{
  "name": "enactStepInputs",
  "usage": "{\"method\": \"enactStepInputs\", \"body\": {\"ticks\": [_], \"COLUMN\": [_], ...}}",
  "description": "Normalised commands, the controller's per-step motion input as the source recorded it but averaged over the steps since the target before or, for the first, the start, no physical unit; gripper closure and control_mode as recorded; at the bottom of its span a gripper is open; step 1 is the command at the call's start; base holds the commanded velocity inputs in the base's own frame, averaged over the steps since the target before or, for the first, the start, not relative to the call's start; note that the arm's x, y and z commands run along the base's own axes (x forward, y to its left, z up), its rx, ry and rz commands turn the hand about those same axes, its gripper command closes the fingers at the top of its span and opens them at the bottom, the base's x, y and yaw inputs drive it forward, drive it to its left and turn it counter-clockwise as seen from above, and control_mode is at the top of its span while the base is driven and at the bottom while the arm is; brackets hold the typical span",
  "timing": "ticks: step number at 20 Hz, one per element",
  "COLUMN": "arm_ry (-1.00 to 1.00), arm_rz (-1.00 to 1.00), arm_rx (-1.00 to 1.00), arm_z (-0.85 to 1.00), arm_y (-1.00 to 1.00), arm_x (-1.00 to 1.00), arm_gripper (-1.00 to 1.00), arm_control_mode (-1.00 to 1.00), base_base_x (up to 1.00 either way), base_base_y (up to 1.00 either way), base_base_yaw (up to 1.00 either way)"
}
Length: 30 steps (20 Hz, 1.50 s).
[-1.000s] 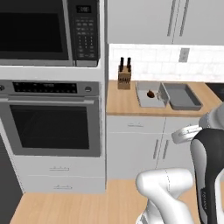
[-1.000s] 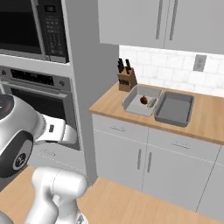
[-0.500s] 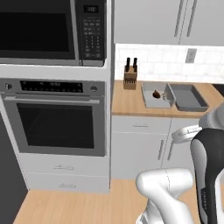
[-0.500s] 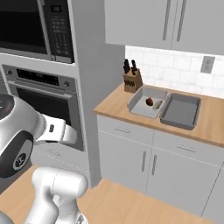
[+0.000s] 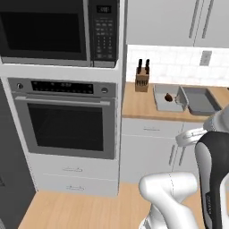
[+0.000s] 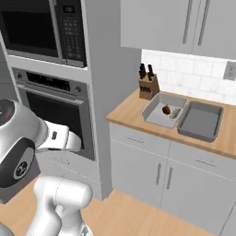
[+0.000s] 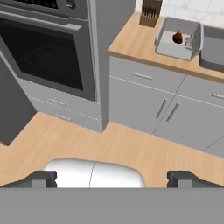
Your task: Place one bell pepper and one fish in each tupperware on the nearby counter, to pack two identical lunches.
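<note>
Counter (image 5: 143,107) sits right of centre in the left base view, a light wooden top over white cabinets. On it, upper right of the frame, the lighter tray (image 5: 162,102) lies with the darker tray (image 5: 200,100) touching its right side. A red pepper (image 5: 168,97) rests inside the lighter tray; something pale lies just beside it, too small to name. A knife block (image 5: 142,82) stands left of the trays against the tiled wall. An oven (image 5: 65,118) with a microwave (image 5: 58,31) above it takes up the left half.

From the right base view, the counter (image 6: 133,113) runs across the right half of the frame. The lighter tray (image 6: 156,113) holds the pepper (image 6: 166,109) with a pale fish (image 6: 175,112) just beside it on the right. The darker tray (image 6: 200,122) lies against that tray's right side. The block (image 6: 148,86) stands at upper centre, behind and left of the trays.

In the hand view, the gripper (image 7: 113,178) shows at the bottom, its two fingertips (image 7: 41,178) spread wide apart with nothing between them, over wooden floor. The lighter tray (image 7: 168,47) sits at upper right with the pepper (image 7: 177,37) and fish (image 7: 189,41) inside, well away from the gripper; the darker tray (image 7: 213,50) is at the right edge.
</note>
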Motion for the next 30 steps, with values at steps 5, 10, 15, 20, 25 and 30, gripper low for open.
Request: {"method": "enactStepInputs", "body": {"ticks": [5, 10, 15, 20, 25, 30], "arm_ry": [0.00, 0.00, 0.00, 0.00, 0.00, 0.00], "arm_rz": [0.00, 0.00, 0.00, 0.00, 0.00, 0.00], "arm_rx": [0.00, 0.00, 0.00, 0.00, 0.00, 0.00], "arm_z": [0.00, 0.00, 0.00, 0.00, 0.00, 0.00], "arm_y": [0.00, 0.00, 0.00, 0.00, 0.00, 0.00], "arm_x": [0.00, 0.00, 0.00, 0.00, 0.00, 0.00], "arm_gripper": [-1.00, -1.00, -1.00, -1.00, -1.00, -1.00], "arm_control_mode": [1.00, 1.00, 1.00, 1.00, 1.00, 1.00], "base_base_x": [-0.26, -0.21, -0.33, -0.35, -0.07, 0.08], "base_base_y": [0.48, 0.26, 0.25, 0.32, 0.41, 0.53], "base_base_yaw": [0.62, 0.75, 0.73, 0.72, 0.62, 0.52]}}
